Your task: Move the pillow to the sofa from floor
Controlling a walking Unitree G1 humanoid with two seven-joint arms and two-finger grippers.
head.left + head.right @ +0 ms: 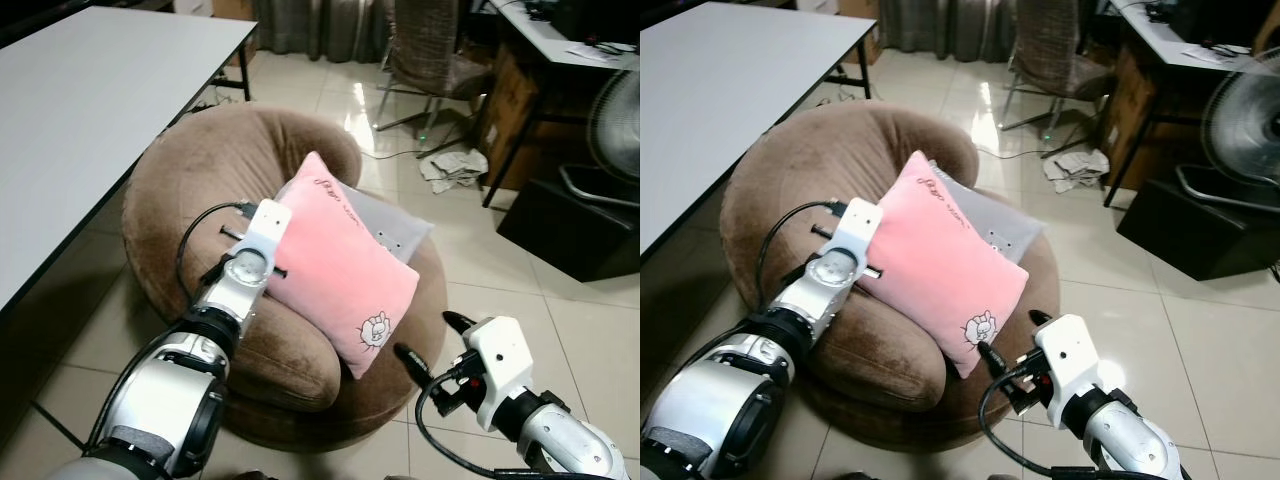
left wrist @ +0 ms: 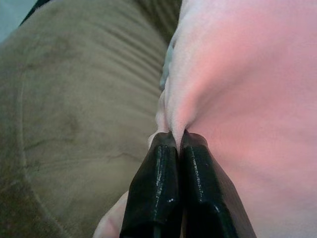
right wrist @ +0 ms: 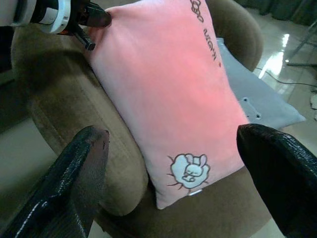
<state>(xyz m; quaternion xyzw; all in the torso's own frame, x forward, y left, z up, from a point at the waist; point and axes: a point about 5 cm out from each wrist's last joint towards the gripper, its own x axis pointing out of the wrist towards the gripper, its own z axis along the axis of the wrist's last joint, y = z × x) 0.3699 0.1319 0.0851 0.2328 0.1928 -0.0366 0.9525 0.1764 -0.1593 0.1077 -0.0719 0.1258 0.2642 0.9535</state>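
Presently, one pink pillow [image 1: 338, 262], plush, stands tilted on the seat of a round brown sofa [image 1: 200, 170], leaning against the padded arm at its 9 o'clock side. Markings: dark cursive script along the upper edge, too small to read; a small white cartoon animal embroidered at the lower corner, toward 5 o'clock. One grey pillow [image 1: 395, 225] lies behind it, toward 1 o'clock, partly covered. Left gripper [image 2: 178, 144]: fingers pressed together, pinching a fold of the pink pillow's edge at its 9 o'clock side. Right gripper [image 1: 428, 342]: fingers spread wide, holding nothing, hanging just off the sofa's front rim near 5 o'clock, apart from the pillow. Surroundings: white counter [image 1: 90, 110] at 10 o'clock; tiled floor [image 1: 500, 270]; chair [image 1: 425, 60] at 12 o'clock; crumpled paper [image 1: 452, 167] and standing fan [image 1: 612, 130] toward 2 o'clock.
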